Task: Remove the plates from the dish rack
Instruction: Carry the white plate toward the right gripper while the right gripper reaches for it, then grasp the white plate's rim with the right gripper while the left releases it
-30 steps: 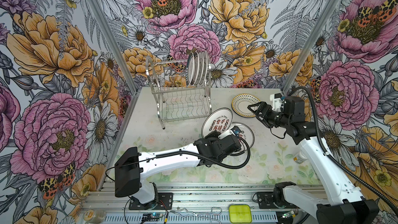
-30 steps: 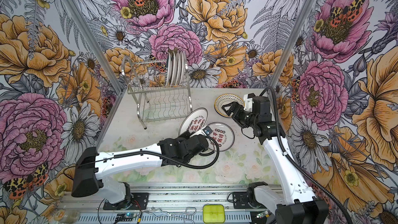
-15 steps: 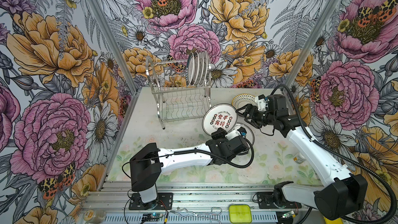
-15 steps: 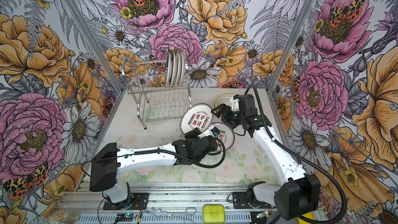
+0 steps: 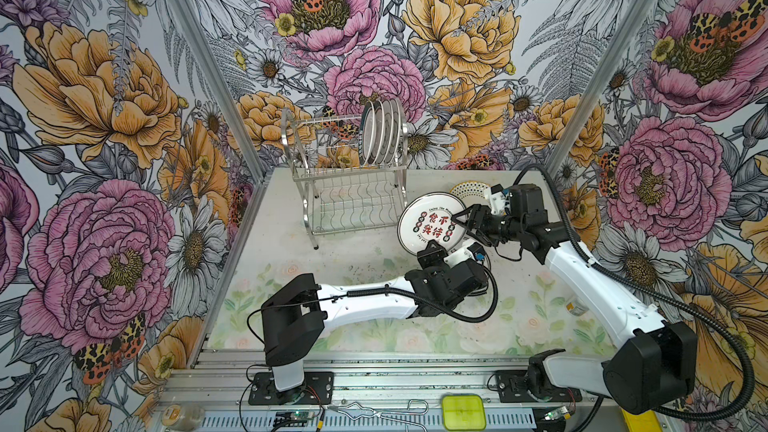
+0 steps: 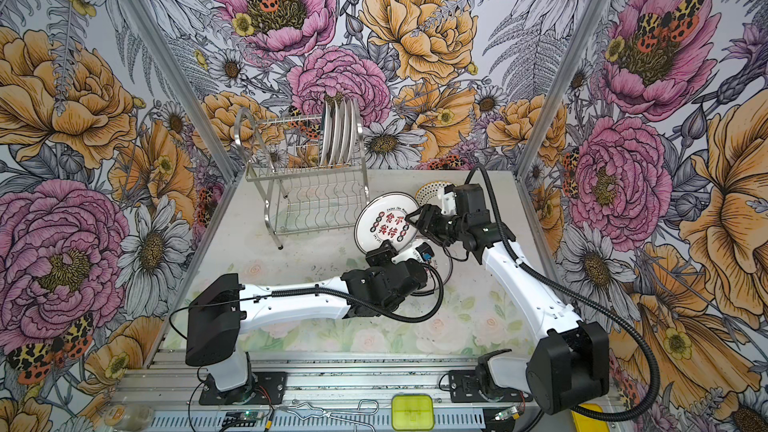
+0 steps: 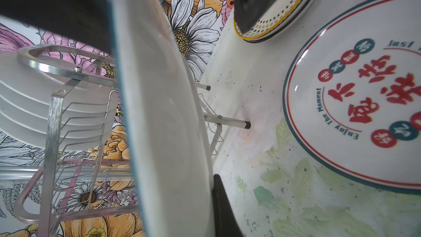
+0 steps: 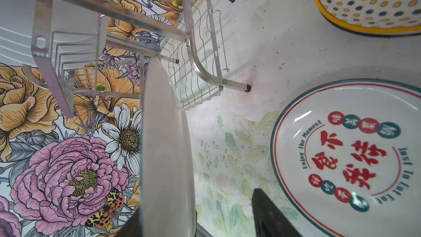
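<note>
Left fingers (image 5: 432, 248) clamp the lower rim of the lettered plate (image 5: 432, 222), upright over the desk (image 5: 353, 259) beside the dish rack (image 5: 349, 189). Right fingers (image 5: 471, 211) straddle its side rim, part-spread, one clear of it. Four plates (image 5: 382, 132) stand in the rack's upper tier.

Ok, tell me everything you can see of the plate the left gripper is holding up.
The held plate is round, white, glossy like glazed ceramic, with a teal rim, a thin red ring, red Chinese characters and small red and teal dots. It stands tilted, face toward the top camera, beside the dish rack. The left gripper is shut on its lower edge; the right gripper straddles its right rim, jaws open, not yet pinching.
</note>
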{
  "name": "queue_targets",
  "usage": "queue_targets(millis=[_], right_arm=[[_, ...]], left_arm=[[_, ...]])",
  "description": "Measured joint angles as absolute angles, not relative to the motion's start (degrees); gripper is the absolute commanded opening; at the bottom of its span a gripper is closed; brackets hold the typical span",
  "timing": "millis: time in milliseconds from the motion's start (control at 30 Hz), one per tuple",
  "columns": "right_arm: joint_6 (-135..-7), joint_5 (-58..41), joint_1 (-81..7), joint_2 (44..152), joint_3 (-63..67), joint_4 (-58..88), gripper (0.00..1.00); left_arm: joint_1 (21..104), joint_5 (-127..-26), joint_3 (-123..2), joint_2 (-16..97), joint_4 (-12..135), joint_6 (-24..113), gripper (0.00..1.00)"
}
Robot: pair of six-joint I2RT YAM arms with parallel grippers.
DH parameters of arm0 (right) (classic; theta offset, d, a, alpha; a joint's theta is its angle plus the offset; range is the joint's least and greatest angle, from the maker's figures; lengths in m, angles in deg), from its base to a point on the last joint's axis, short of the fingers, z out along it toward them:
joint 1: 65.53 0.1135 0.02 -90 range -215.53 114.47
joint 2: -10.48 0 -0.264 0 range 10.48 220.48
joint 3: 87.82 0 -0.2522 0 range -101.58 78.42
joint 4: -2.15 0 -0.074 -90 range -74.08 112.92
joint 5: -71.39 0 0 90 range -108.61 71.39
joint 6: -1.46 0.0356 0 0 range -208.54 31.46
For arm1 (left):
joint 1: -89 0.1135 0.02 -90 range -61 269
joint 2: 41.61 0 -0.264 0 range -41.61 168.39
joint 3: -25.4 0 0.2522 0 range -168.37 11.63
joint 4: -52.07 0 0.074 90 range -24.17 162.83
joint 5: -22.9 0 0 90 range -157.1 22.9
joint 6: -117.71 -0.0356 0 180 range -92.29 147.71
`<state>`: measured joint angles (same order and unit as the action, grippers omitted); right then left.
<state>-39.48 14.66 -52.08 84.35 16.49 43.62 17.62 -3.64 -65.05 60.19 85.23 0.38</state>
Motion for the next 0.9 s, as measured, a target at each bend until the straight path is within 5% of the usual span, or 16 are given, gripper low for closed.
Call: queue_targets(millis=[433,600,767,900], right_arm=[[-37.9,18.0,-54.5,84.3,22.8,35.1,0.00],[-37.7,18.4,-55.3,83.9,24.6,35.3,0.00],[-37.3,18.7,-56.6,82.7,26.0,34.7,0.00],[-37.1,18.8,-59.7,82.2,27.4,34.4,0.00]], left_arm=[[16.0,-3.7,-66.5,63.2,86.3,-4.8,0.00],[15.7,-4.8,-66.5,63.5,87.2,-5.7,0.06],[15.5,-5.4,-66.9,63.5,86.4,-2.6,0.44],[15.5,-7.3,-68.0,62.6,86.9,1.8,0.59]])
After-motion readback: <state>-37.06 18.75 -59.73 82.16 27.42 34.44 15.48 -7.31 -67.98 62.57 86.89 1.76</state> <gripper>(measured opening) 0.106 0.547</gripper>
